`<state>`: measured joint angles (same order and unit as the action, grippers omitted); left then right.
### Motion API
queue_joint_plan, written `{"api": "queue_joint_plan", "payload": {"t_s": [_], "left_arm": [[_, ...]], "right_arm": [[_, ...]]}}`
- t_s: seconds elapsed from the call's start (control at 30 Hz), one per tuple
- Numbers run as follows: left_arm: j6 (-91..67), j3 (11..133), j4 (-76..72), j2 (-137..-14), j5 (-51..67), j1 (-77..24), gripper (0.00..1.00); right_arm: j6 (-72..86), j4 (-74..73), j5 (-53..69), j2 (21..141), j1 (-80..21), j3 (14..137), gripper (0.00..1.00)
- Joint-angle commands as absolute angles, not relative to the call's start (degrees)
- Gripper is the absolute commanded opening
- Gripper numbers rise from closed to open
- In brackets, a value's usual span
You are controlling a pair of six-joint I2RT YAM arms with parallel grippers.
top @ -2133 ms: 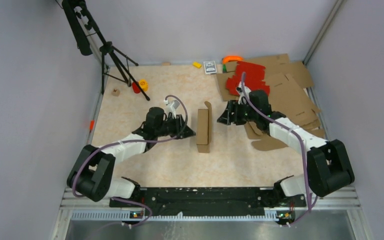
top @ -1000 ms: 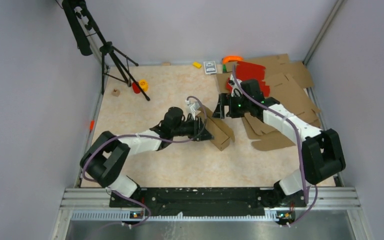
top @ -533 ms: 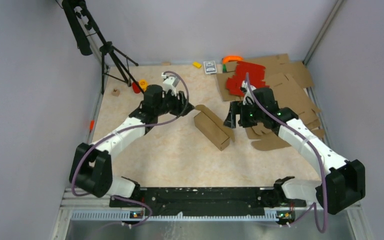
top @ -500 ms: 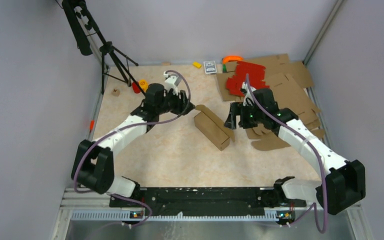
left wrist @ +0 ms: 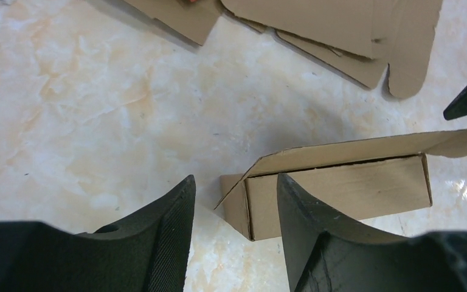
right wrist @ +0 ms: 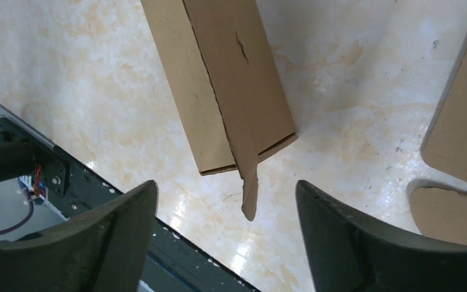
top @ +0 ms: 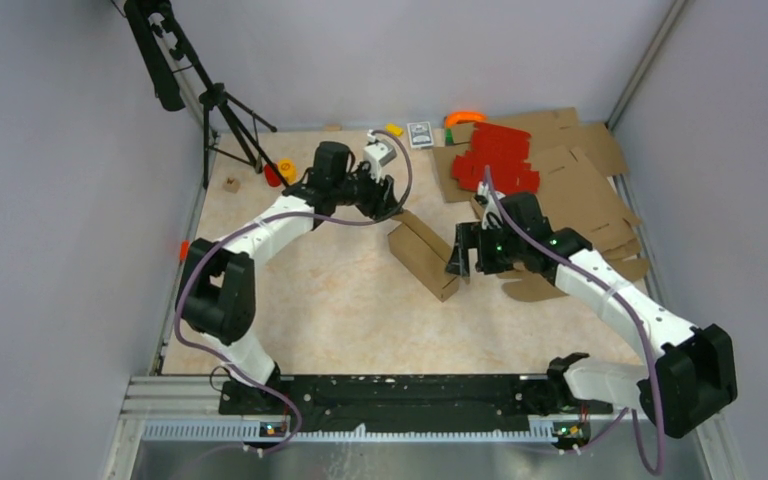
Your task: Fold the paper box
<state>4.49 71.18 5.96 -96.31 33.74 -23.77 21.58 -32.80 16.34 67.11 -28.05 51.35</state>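
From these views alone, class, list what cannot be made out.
Right wrist view: the paper box runs off the top edge; its far end is unseen.
Left wrist view: a left finger covers the box's lower front.
Top external view: the small card at the back is too small to read.

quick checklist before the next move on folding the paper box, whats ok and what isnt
1. The paper box lies on the table: ok, diagonal between the arms.
2. The left gripper is free: ok, open and empty, by the box's far end.
3. The right gripper is free: ok, open and empty, above its near end.
4. The long lid flap is shut: not ok, lifted with a gap, tip poking past the end.
5. End flaps tucked: cannot tell.
6. The loose cardboard sheets are clear of the box: ok.
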Motion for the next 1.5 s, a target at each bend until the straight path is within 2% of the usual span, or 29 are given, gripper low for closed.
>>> {"api": "queue_joint_plan", "payload": {"t_s": [0.0,0.07,0.3,0.7,0.97,1.1,1.2,1.37,1.47], "left_arm": [[9.1,73.9,8.7,-98.7,39.3,-24.0,0.53],[9.5,74.1,9.1,-99.2,39.4,-24.0,0.51],[9.7,75.3,10.4,-100.8,39.9,-24.1,0.42],[9.0,75.6,11.5,-99.9,38.4,-24.5,0.16],[7.2,77.2,14.4,-100.0,35.2,-25.7,0.01],[6.2,79.3,17.4,-100.6,33.7,-26.0,0.00],[5.9,79.8,18.4,-100.8,32.9,-26.3,0.00],[4.9,79.8,19.7,-100.9,31.7,-26.9,0.00],[4.2,79.0,20.0,-100.7,31.1,-26.8,0.00]], "right_arm": [[19.1,-31.7,13.9,67.6,-30.8,54.9,0.92],[16.1,-31.8,12.0,68.2,-32.0,56.7,0.96],[6.3,-33.3,6.0,75.1,-36.5,63.6,0.98],[3.3,-24.5,6.5,81.7,-40.5,62.9,0.98],[1.4,-26.2,0.2,85.0,-44.7,63.0,0.99],[0.6,-26.9,-2.1,85.9,-45.9,63.2,0.98],[0.4,-27.7,-2.2,87.1,-46.5,63.2,0.93],[1.9,-28.2,-5.0,88.3,-46.6,63.2,0.71],[3.3,-28.0,-5.2,88.1,-46.5,62.8,0.64]]}}
